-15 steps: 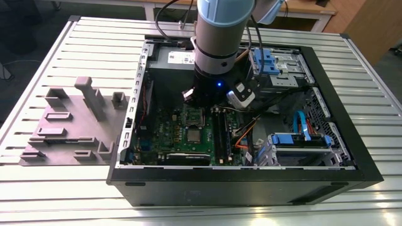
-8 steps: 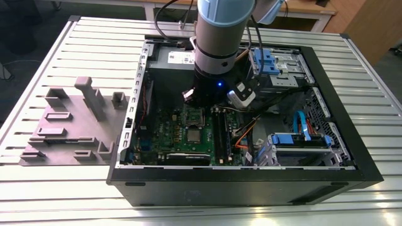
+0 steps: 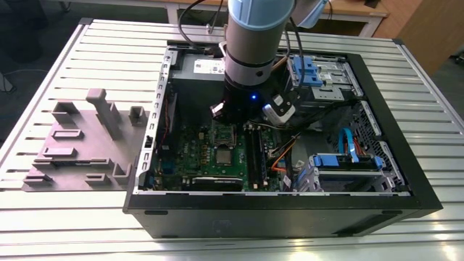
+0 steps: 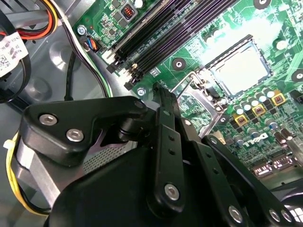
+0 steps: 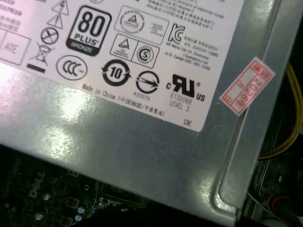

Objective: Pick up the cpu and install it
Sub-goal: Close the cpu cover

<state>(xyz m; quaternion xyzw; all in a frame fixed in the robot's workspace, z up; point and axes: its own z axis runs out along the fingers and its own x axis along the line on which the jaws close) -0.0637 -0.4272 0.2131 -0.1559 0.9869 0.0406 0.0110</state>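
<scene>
The cpu (image 4: pixel 241 71) is being kept flat in the green board's (image 4: pixel 196 35) socket (image 4: pixel 222 53), upper right of the second wrist view. The gripper (image 3: pixel 233 117) is being held over the board nearby. The chip is being judged light, thin and easily hurt: side edges only. The jaws are closed and empty.

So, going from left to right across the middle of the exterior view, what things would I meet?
First the grey tray → socket → memory slots → orange cables → blue drive bracket.
</scene>
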